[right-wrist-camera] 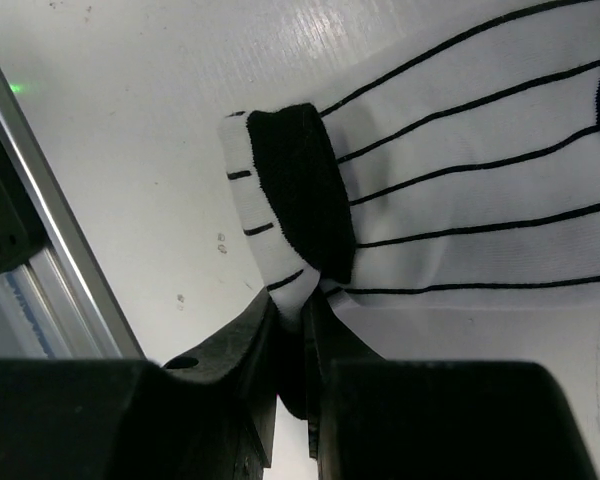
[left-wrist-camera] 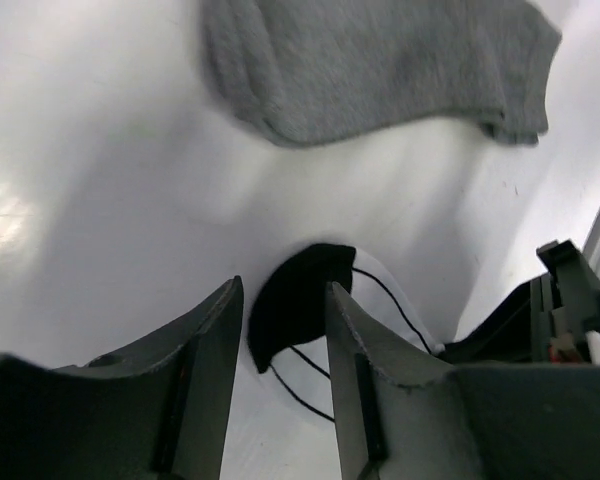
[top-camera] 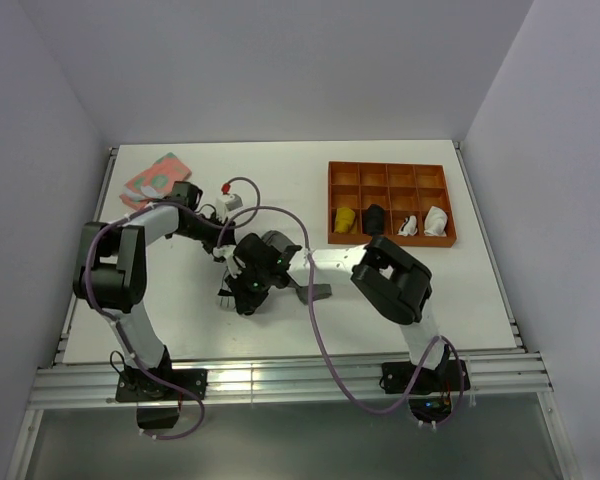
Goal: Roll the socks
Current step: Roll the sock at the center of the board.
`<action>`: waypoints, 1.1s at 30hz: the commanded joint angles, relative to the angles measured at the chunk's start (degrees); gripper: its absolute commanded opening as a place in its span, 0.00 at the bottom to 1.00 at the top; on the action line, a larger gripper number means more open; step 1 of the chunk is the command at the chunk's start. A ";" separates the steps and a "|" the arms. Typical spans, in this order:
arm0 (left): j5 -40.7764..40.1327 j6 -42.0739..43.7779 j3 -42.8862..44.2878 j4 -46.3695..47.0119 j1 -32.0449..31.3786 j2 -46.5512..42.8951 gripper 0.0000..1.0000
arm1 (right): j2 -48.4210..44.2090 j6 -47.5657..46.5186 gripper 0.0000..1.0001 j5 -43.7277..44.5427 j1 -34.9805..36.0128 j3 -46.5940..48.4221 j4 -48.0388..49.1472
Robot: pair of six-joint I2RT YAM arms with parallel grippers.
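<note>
The white sock with thin black stripes point(right-wrist-camera: 460, 180) lies flat on the white table; its black-tipped end is folded back on itself. My right gripper point(right-wrist-camera: 292, 305) is shut on that folded end. In the top view the striped sock point(top-camera: 226, 297) shows just left of my right gripper point(top-camera: 242, 295). My left gripper point(left-wrist-camera: 283, 290) is open, its fingers either side of another black part of the striped sock point(left-wrist-camera: 295, 300). The plain grey sock point(left-wrist-camera: 380, 70) lies beyond it, and shows partly under the right arm in the top view point(top-camera: 318, 291). My left gripper point(top-camera: 225, 258) is just above the right one.
An orange compartment tray point(top-camera: 390, 170) at the back right holds a yellow bundle point(top-camera: 346, 219), a black bundle point(top-camera: 374, 218) and two white ones. A pink patterned cloth point(top-camera: 155, 178) lies at the back left. The table's metal rail point(right-wrist-camera: 40, 250) runs close to the right gripper.
</note>
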 commanded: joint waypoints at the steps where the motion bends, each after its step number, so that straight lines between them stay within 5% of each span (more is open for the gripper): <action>1: 2.11 -5.39 -1.09 7.19 2.55 -5.93 0.45 | 2.95 2.08 0.01 -2.40 -1.23 1.04 -6.94; 9: 1.58 -7.69 -1.01 9.49 11.26 -8.66 0.48 | 6.55 2.17 0.01 -4.59 -2.99 4.46 -10.36; 18: 2.99 10.67 -8.02 2.72 14.69 -18.40 0.48 | 12.09 1.55 0.02 -6.79 -6.15 14.13 -21.79; 26: 3.26 33.61 -12.87 -12.10 12.07 -27.55 0.57 | 15.95 0.77 0.03 -12.84 -9.76 19.14 -26.36; 33: 0.19 36.00 -20.50 -9.35 4.77 -31.76 0.59 | 20.00 0.33 0.03 -11.72 -10.55 25.65 -31.98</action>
